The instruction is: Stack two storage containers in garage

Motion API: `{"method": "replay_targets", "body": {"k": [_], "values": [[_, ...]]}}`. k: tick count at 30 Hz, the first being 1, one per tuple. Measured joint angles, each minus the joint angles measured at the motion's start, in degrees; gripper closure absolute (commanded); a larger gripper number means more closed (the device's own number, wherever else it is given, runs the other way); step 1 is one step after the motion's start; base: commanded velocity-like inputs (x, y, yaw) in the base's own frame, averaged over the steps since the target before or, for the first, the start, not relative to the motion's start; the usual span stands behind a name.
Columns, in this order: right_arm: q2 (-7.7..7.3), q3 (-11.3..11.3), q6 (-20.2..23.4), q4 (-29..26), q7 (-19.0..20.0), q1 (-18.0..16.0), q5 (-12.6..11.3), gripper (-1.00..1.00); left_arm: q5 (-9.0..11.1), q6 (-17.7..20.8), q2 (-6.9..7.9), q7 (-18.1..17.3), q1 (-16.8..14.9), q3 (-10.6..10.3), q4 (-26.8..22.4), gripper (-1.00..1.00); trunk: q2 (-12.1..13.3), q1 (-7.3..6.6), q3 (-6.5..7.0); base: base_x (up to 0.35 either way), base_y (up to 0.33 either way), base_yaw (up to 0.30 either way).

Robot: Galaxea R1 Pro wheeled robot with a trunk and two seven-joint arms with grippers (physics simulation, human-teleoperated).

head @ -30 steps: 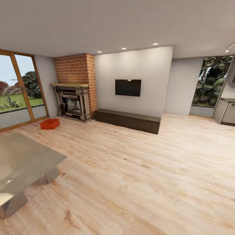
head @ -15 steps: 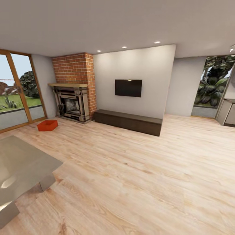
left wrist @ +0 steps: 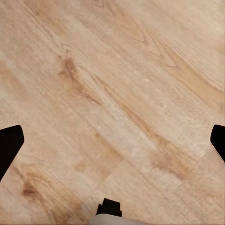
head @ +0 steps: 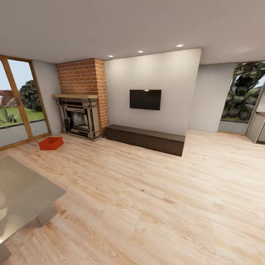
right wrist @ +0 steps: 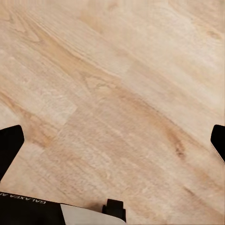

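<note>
From the head camera I was looking across the living room (head: 147, 191), its light wood plank floor running out to the far wall. One storage container (head: 50, 143), orange-red and open-topped, sat on that floor near the far left corner, just in front of the brick fireplace (head: 81, 103) and beside the glass doors (head: 18, 106). To the right of the fireplace a dark low cabinet (head: 145, 139) ran along the base of the white wall, under a black wall-mounted screen (head: 145, 99). A grey coffee tabletop (head: 22, 195) cut into my lower left corner, well apart from the container.

My left end effector (left wrist: 112, 143) was spread wide, its dark fingertips (left wrist: 9, 145) at opposite edges of the wrist picture, with only bare planks between them. My right end effector (right wrist: 112, 143) was likewise spread over bare planks, empty.
</note>
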Motion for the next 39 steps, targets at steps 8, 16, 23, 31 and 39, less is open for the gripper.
{"method": "replay_targets", "body": {"k": [8,16,23,31,39], "values": [[0.0,0.0,0.0,0.0,0.0,0.0,0.0,-1.0,0.0,0.0,0.04,0.0,0.0,0.0,0.0,-1.0,0.0,0.0,0.0,0.327,0.0,0.0],[0.0,0.0,0.0,0.0,0.0,0.0,0.0,-1.0,0.0,0.0,0.0,0.0,0.0,0.0,0.0,-1.0,0.0,0.0,0.0,0.327,0.0,0.0],[0.0,0.0,0.0,0.0,0.0,0.0,0.0,-1.0,0.0,0.0,-0.04,0.0,0.0,0.0,0.0,-1.0,0.0,0.0,0.0,0.327,0.0,0.0],[0.0,0.0,0.0,0.0,0.0,0.0,0.0,-1.0,0.0,0.0,-0.05,0.0,0.0,0.0,0.0,-1.0,0.0,0.0,0.0,0.327,0.0,0.0],[0.0,0.0,0.0,0.0,0.0,0.0,0.0,-1.0,0.0,0.0,-0.05,0.0,0.0,0.0,0.0,-1.0,0.0,0.0,0.0,0.327,0.0,0.0]]}}
